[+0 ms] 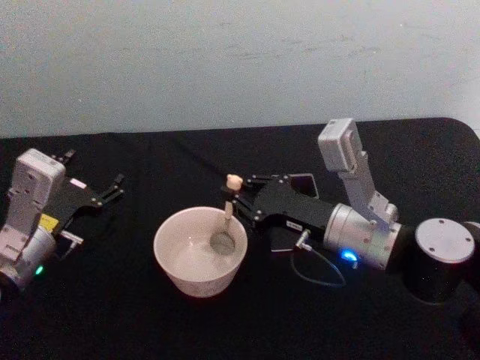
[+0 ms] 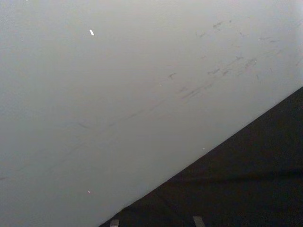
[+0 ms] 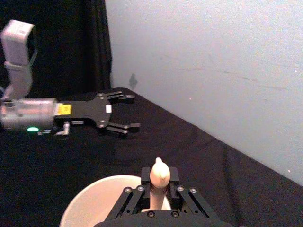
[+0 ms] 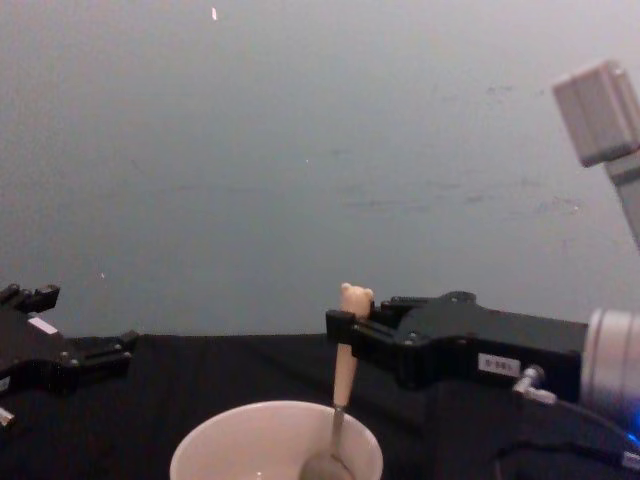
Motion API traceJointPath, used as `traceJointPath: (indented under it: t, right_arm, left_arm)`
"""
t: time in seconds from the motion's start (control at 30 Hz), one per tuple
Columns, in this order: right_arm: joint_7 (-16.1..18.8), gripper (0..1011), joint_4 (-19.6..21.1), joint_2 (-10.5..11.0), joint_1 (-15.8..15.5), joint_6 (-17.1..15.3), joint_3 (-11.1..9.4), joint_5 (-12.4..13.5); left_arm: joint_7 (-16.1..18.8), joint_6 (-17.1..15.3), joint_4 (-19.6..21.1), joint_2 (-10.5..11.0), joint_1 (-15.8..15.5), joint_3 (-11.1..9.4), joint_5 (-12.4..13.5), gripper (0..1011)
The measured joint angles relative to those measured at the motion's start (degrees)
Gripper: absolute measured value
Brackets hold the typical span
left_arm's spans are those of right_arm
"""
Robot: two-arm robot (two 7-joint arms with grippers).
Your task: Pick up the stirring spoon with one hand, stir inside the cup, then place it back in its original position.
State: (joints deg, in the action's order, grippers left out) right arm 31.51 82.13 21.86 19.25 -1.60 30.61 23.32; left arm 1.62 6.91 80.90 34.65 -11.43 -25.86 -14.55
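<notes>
The cream-white cup (image 1: 184,264) stands on the black table in front of me, also seen in the chest view (image 4: 225,448) and the right wrist view (image 3: 94,203). The stirring spoon (image 1: 227,214) stands nearly upright in it, bear head up and steel bowl down inside the cup near its right wall. My right gripper (image 1: 238,199) is shut on the spoon's beige handle (image 4: 345,370) just below the bear head (image 3: 159,171). The dark grey square holder (image 1: 303,184) sits partly hidden behind the right gripper's body. At the table's left, my left gripper (image 1: 106,192) rests open and holds nothing.
A pale wall runs along the table's far edge. A thin cable (image 1: 319,270) loops on the cloth beside the right wrist. Black tabletop lies open between the left gripper (image 3: 131,112) and the cup.
</notes>
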Motion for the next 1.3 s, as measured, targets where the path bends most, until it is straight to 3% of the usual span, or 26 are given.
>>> traceJointPath:
  t: [0.3, 0.63, 0.93, 1.3]
  right_arm:
    - [2.5, 213, 5.8, 3.2, -3.0, -1.6, 0.0, 3.5]
    - [2.8, 213, 7.6, 3.8, -3.3, -2.4, 2.0, 4.6]
    - [1.8, 213, 4.3, 1.0, -0.5, -2.8, 4.3, 3.9]
    - [0.1, 213, -0.8, -2.6, 2.8, -2.7, 5.3, 2.3]
  left_arm:
    - [0.0, 0.0, 0.0, 0.0, 0.0, 0.0, 0.0, 1001]
    - [0.0, 0.0, 0.0, 0.0, 0.0, 0.0, 0.0, 1001]
    - [0.0, 0.0, 0.0, 0.0, 0.0, 0.0, 0.0, 1002]
    - [0.0, 0.0, 0.0, 0.0, 0.0, 0.0, 0.0, 1001]
